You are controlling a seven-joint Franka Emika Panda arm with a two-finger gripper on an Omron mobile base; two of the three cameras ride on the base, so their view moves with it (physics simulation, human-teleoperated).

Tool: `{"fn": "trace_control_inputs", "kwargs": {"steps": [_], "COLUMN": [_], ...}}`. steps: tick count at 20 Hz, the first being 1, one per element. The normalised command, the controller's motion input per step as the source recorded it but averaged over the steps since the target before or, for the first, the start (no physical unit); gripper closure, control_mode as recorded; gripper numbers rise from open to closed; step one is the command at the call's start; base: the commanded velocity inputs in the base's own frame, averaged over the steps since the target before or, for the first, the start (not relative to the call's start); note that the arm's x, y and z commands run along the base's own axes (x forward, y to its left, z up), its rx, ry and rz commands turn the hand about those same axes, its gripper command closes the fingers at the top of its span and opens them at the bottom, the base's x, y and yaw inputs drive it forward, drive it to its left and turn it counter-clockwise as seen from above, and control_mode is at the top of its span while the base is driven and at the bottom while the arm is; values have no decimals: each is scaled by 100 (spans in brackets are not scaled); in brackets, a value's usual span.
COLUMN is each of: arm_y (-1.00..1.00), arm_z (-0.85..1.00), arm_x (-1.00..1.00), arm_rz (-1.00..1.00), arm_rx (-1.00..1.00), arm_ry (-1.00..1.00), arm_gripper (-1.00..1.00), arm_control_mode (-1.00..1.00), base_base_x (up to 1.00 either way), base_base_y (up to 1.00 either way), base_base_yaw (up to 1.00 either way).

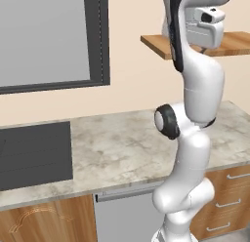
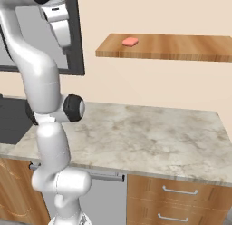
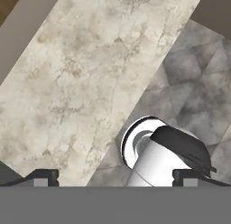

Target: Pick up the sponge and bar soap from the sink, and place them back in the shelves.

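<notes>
The salmon-pink bar soap (image 2: 130, 41) lies flat on the light-brown wooden shelves (image 2: 181, 47), near their left end. The same shelves (image 1: 234, 43) show behind my raised hand in the left base view. The black sink (image 1: 34, 155) is set in the counter at the far left, and its edge (image 2: 9, 122) also appears in the right base view. The sponge is out of view. My gripper (image 3: 115, 178) is held high at shelf height, left of the soap and apart from it, pointing down at the counter. It is open, its fingertips (image 3: 43, 177) wide apart with nothing between them.
A marbled beige counter (image 2: 149, 133) runs under the shelves, with wooden drawers (image 2: 181, 197) and a grey dishwasher front (image 1: 122, 216) below. A dark-framed window (image 1: 49, 41) is on the wall above the sink. Grey floor tiles (image 3: 198, 83) lie beyond the counter edge.
</notes>
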Motion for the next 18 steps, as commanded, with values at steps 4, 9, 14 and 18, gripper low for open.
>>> {"fn": "trace_control_inputs", "kwargs": {"steps": [4, 9, 14, 18], "arm_y": [32, 20, -8, -7], "arm_z": [41, -7, -72, -73], "arm_x": [0, 1, 0, -18], "arm_rz": [-1, -1, 5, 12], "arm_rx": [0, 0, -6, -4], "arm_ry": [34, 32, 3, 0], "arm_gripper": [-100, -100, -100, -100], "arm_control_mode": [-100, -100, -100, -100], "base_base_x": [0, 0, 0, 0], "base_base_y": [0, 0, 0, 0], "base_base_yaw": [0, 0, 0, 0]}}
